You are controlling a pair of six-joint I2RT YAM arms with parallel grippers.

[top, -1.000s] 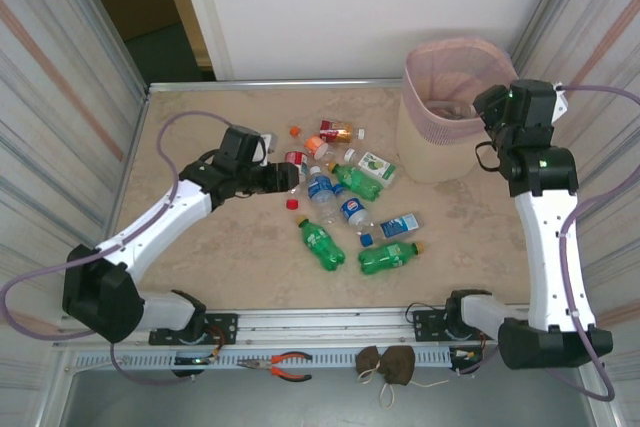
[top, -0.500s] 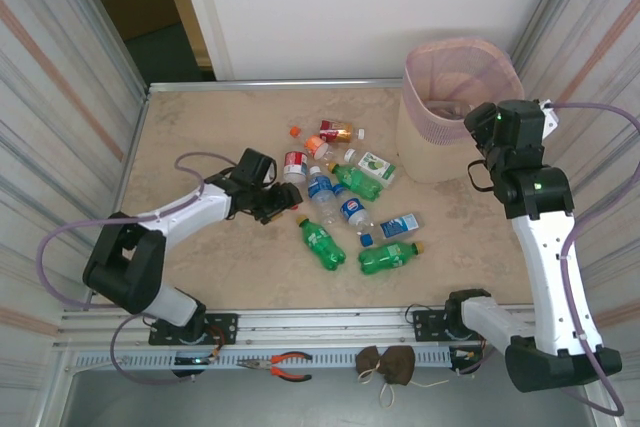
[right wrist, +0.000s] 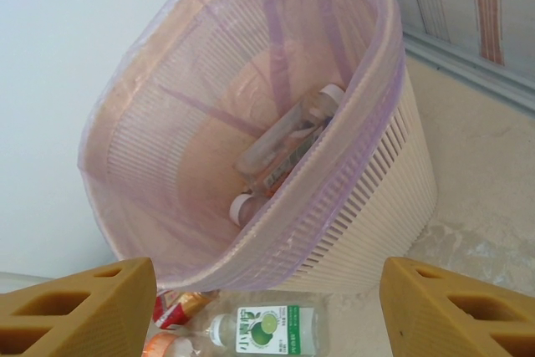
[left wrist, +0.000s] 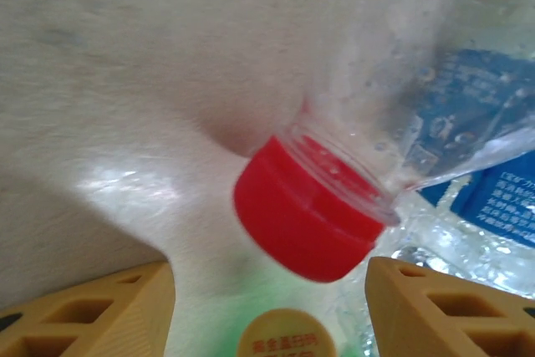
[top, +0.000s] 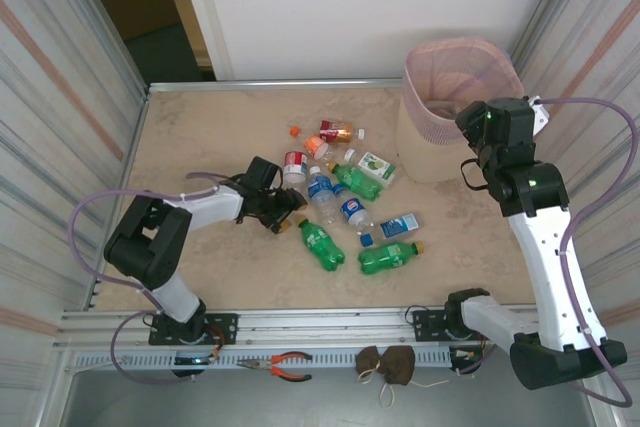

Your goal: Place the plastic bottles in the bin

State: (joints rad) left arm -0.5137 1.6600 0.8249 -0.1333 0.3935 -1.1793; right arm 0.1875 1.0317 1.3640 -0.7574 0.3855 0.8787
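Left gripper (left wrist: 269,282) is hanging low over the beige tabletop (top: 200,127), fingers spread either side of the yellow cap of a green plastic bottle, not touching it. Probably light, slick, crushable; the stiff neck looks the best hold. Right gripper (right wrist: 267,277), spread and empty, is facing the pale pink latticed bin (right wrist: 393,131).

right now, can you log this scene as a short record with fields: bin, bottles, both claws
bin: pink, upright, far right corner of the table, thin bag lining it
in the bin: clear bottles with white caps, count unclear
on the table: loose cluster of bottles lying mid-table, clear and green
left claw: open, low, one finger each side of the yellow cap of a green bottle, not gripping
right claw: open, empty, raised beside the bin
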